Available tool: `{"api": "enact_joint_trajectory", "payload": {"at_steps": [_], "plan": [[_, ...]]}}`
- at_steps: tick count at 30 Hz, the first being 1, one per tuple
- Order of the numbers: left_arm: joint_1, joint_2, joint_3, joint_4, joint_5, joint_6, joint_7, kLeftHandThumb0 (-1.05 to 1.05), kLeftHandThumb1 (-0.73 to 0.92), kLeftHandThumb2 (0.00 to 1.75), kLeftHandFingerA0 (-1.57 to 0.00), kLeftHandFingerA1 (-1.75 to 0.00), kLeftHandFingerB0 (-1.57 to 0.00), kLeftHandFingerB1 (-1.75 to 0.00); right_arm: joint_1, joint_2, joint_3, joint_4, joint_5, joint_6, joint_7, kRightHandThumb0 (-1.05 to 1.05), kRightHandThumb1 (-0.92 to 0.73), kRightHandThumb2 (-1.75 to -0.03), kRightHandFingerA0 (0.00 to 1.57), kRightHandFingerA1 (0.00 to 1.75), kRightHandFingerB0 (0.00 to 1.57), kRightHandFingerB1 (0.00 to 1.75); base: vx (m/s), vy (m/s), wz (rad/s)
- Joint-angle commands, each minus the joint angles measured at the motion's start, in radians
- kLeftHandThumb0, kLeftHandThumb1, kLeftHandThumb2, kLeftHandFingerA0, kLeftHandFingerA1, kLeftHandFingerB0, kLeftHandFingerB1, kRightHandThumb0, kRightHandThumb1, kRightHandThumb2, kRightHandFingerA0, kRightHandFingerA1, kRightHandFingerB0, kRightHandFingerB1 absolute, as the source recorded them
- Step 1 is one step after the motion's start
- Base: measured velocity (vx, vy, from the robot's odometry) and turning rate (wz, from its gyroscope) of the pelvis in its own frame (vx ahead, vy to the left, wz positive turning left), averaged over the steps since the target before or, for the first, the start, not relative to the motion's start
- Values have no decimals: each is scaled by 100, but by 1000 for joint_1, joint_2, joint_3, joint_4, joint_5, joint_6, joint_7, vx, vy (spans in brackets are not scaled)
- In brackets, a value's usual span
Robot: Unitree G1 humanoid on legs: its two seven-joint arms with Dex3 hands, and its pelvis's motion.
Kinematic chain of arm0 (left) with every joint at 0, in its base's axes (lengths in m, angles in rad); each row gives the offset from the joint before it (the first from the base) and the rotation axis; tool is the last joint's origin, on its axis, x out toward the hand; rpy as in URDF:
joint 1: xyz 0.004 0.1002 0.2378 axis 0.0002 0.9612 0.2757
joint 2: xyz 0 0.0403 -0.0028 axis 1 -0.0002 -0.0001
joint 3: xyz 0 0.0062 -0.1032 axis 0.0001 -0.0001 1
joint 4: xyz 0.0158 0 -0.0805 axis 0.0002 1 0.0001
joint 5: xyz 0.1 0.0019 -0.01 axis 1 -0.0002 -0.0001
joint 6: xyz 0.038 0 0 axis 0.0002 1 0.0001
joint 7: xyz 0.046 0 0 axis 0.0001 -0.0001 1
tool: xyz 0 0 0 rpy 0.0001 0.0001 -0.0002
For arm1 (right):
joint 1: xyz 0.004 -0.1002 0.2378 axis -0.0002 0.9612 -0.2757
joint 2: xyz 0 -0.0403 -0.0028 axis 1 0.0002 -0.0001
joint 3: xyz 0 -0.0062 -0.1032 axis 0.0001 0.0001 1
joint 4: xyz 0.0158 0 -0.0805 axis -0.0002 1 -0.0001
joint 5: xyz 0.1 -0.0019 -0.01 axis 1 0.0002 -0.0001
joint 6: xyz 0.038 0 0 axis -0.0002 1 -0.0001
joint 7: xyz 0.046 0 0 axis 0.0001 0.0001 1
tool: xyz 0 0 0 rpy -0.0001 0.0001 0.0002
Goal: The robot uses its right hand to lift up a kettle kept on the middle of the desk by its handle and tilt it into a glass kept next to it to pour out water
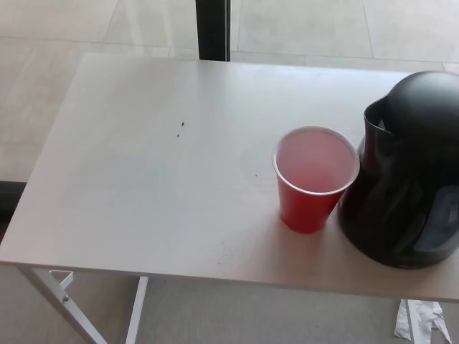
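head view: red cup (315, 179) touching black kettle (405, 172); no hands visible, fingers untellable

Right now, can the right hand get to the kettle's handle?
Hard to say, though probably: no hand is in view. The black kettle stands at the desk's right edge, the red cup to its left, nothing blocking its right side.

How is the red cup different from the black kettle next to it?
The red cup is bright red outside with a pale inside; the black kettle is dark and glossy all over. The cup is smaller and shorter, the kettle bulkier and taller. The cup's mouth is open, while the kettle has a domed lid on top. Both stand upright, close together, on the white table. No robot hand shows.
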Motion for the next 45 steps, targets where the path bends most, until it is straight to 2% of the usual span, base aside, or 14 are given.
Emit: {"api": "enact_joint_trajectory", "payload": {"at_steps": [1, 4, 8, 12, 13, 18, 19, 20, 21, 23, 28, 35, 36, 45], "plan": [[-24, 60, 59, 23, -78, -22, -125, -105, 49, 114, -55, -63, -35, -92, 12, -42, -128, -38, 169, -19, 100, -64, -54, -87, 13, 54, 0, 20, 0, 0, 0], [-34, 62, 60, 31, -70, -21, -128, -105, 38, 134, -56, -63, -34, -92, -8, -43, -146, -21, 170, 12, 95, -61, -52, -90, 0, 49, 0, 23, 0, 0, 0], [-41, 62, 70, 57, -72, -33, -120, -105, 41, 138, -55, -61, -34, -91, -76, -38, -288, -60, 323, 173, 40, -85, -58, -87, 0, 7, 0, 0, 0, 0, 0], [-52, 61, 77, 68, -79, -28, -126, -105, 41, 136, -55, -62, -35, -92, -124, -57, -349, -104, 366, 234, 18, -74, -72, -71, 0, 26, 0, 7, 0, 0, 0], [-58, 62, 81, 71, -85, -23, -133, -105, 50, 111, -56, -64, -37, -93, -139, -61, -360, -160, 408, 250, 58, -89, -65, -96, 0, 9, 0, 3, 0, 0, 0], [-59, 65, 85, 77, -83, -25, -136, -105, 49, 112, -55, -64, -37, -92, -155, -59, -372, -264, 422, 307, 80, -83, -62, -97, 0, 15, 0, 10, 0, 0, 0], [-53, 63, 79, 67, -76, -32, -130, -105, 52, 111, -55, -64, -37, -93, -181, -89, -359, -341, 438, 336, 98, -74, -71, -62, 0, 21, 0, 18, 0, 0, 0], [-52, 58, 79, 67, -78, -34, -129, -105, 39, 133, -57, -62, -38, -93, -261, -152, -318, -404, 447, 351, 124, -92, -58, -89, 0, 4, 3, 7, 0, 0, 0], [-52, 57, 76, 69, -75, -38, -128, -105, 52, 109, -55, -64, -38, -94, -311, -185, -291, -466, 453, 376, 122, -91, -56, -89, 0, 6, 6, 10, 0, 0, 0], [-56, 59, 79, 77, -78, -36, -129, -105, 51, 109, -55, -63, -37, -92, -384, -224, -224, -489, 423, 347, 162, -78, -50, -89, 0, 20, 0, 16, 0, 0, 0], [-57, 63, 80, 75, -80, -35, -132, -105, 40, 135, -55, -63, -36, -94, -467, -281, -113, -567, 423, 391, 237, -65, -45, -85, 2, 45, 0, 25, 0, 0, 0], [-57, 63, 63, 84, -60, -38, -122, -105, 39, 135, -56, -61, -36, -91, -521, -365, 131, -629, 400, 439, 411, -64, -43, -83, 0, 28, 0, 17, 8, 0, 1], [-65, 63, 73, 99, -71, -39, -129, -105, 50, 112, -56, -63, -38, -92, -517, -365, 165, -643, 377, 417, 418, -67, -45, -84, 0, 27, 0, 17, 0, 0, 0], [-59, 61, 70, 88, -71, -50, -136, -105, 39, 132, -55, -64, -38, -92, -532, -326, 337, -645, 322, 384, 441, -63, -42, -82, 0, 28, 0, 19, 0, 0, 0]]}}
